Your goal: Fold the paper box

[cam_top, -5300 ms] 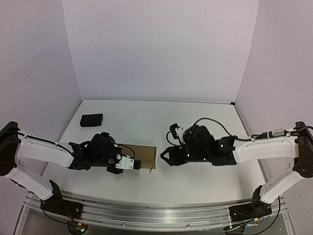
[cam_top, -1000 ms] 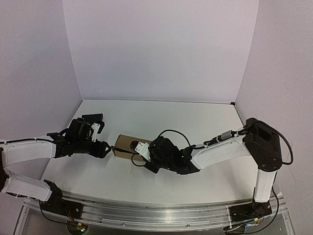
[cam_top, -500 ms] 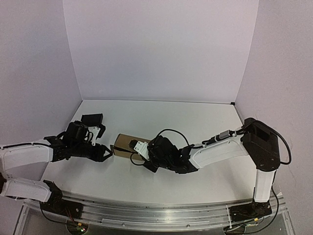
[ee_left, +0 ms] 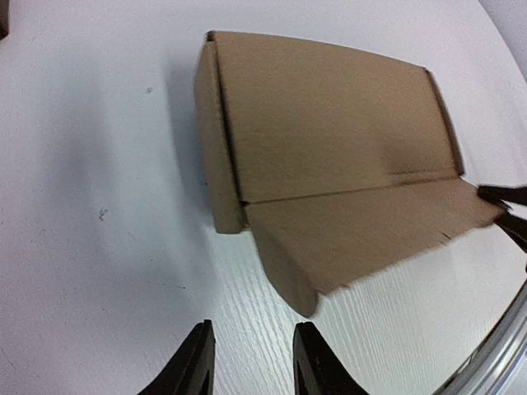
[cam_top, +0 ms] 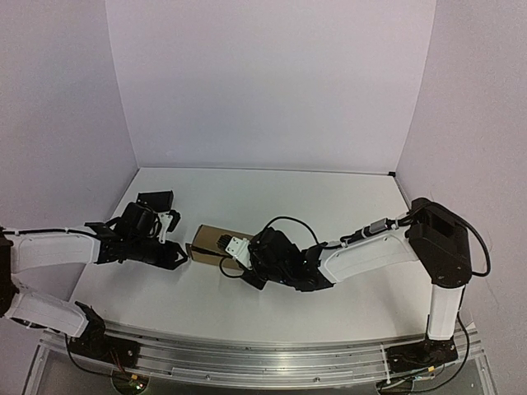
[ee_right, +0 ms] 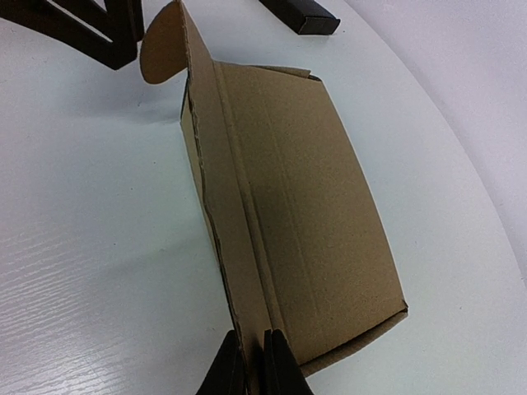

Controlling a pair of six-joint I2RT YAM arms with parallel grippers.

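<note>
Left of centre on the worktop (cam_top: 288, 197), toward its near edge, lies the paper box (cam_top: 212, 241), long flap (ee_left: 362, 226) unseated. Right gripper (ee_right: 254, 350) pinches that flap's edge; left gripper (ee_left: 251, 362), part-open and empty, hovers beside the end tab (ee_right: 160, 45), which likely needs tucking first.

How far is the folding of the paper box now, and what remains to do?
Done: the paper box has its walls up and its top panel over. In hand: the right gripper pinches the edge of the long loose flap, while the left gripper hovers open near the flap's rounded tab, touching nothing. Left: probably tucking flap and tab in.
</note>
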